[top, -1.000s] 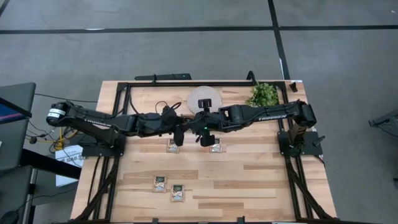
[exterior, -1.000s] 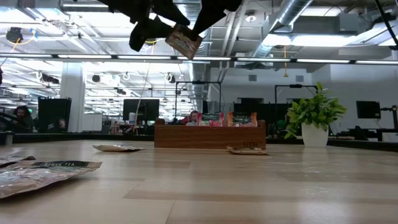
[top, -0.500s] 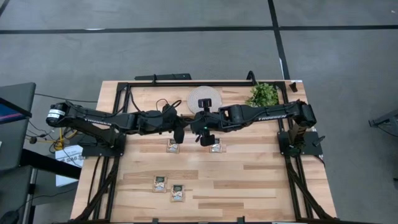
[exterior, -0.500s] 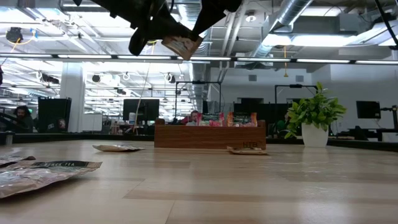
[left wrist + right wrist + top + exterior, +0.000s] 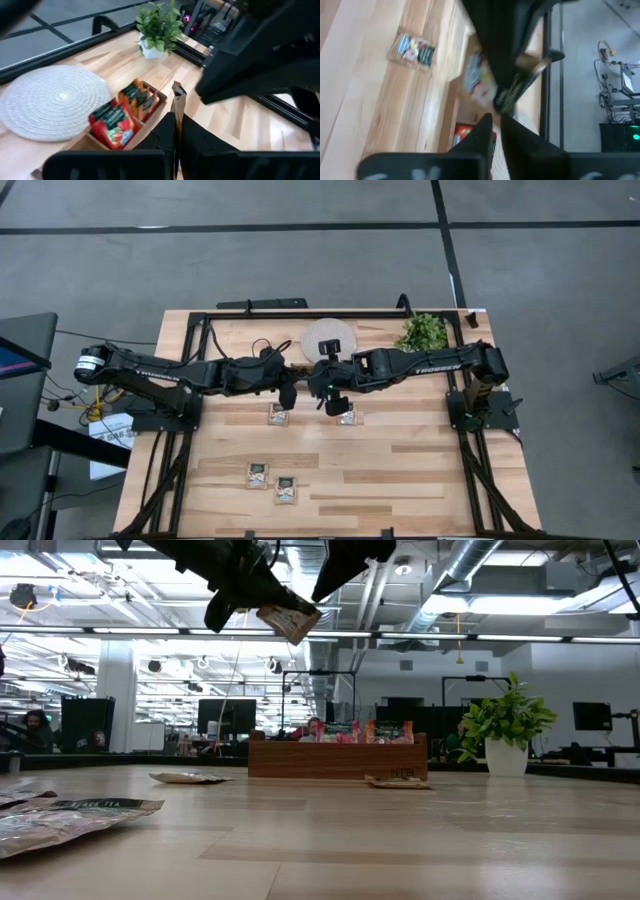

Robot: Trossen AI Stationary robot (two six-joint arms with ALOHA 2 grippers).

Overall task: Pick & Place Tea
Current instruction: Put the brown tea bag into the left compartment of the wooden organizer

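High above the table, a tea sachet (image 5: 288, 622) clamped edgewise in the left gripper (image 5: 262, 602), right gripper (image 5: 325, 580) alongside

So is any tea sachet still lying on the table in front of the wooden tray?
Yes: the high view shows four tea sachets flat on the table, in front of the wooden tray.

Left hand (image 5: 176, 131): fingers closed on a thin sachet (image 5: 177, 102) held edge-on. Wooden tray (image 5: 152, 107) with red sachets (image 5: 116, 125) beside a round woven mat (image 5: 50, 102); potted plant (image 5: 159, 27) beyond, on the table (image 5: 227, 117).
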